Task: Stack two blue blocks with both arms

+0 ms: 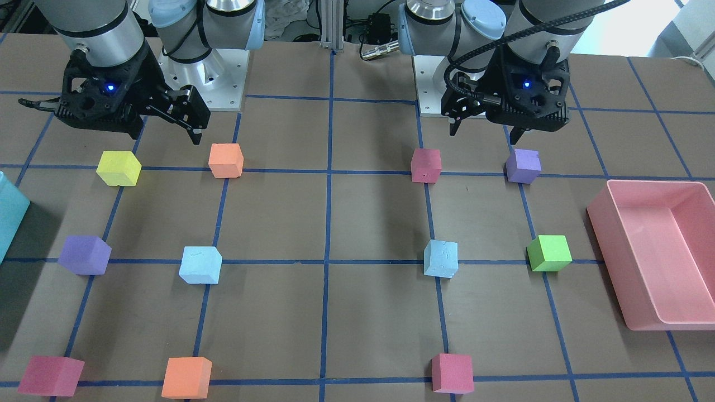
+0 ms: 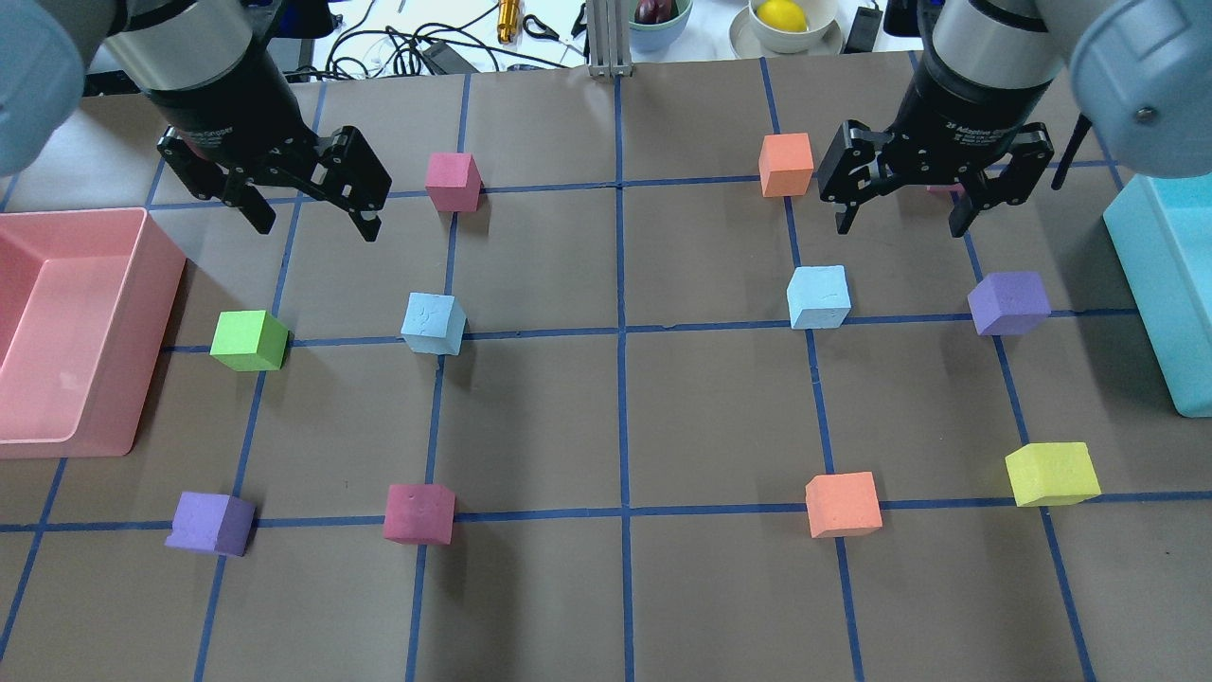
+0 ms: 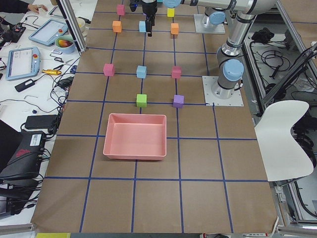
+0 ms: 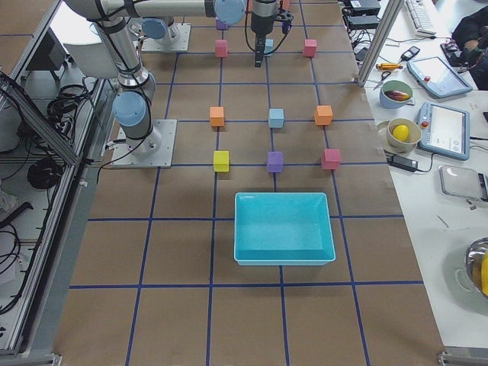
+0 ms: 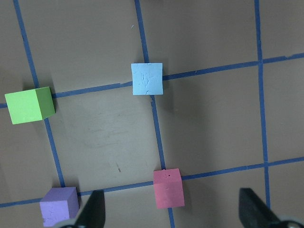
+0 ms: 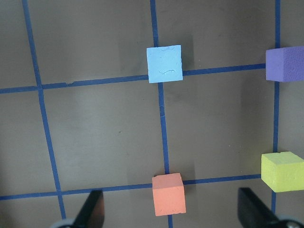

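Note:
Two pale blue blocks rest on the table, well apart. One (image 2: 434,323) is on my left side and also shows in the left wrist view (image 5: 147,79) and the front view (image 1: 441,258). The other (image 2: 819,296) is on my right side and shows in the right wrist view (image 6: 164,63) and the front view (image 1: 200,265). My left gripper (image 2: 312,227) hangs open and empty, high above the table, clear of its block. My right gripper (image 2: 900,227) is likewise open, empty and raised.
A pink bin (image 2: 142,284) stands at the left edge and a teal bin (image 2: 1150,284) at the right edge. Green (image 2: 249,340), purple (image 2: 1009,303), pink (image 2: 419,513), orange (image 2: 843,504) and yellow (image 2: 1051,474) cubes sit at grid crossings around the blue blocks.

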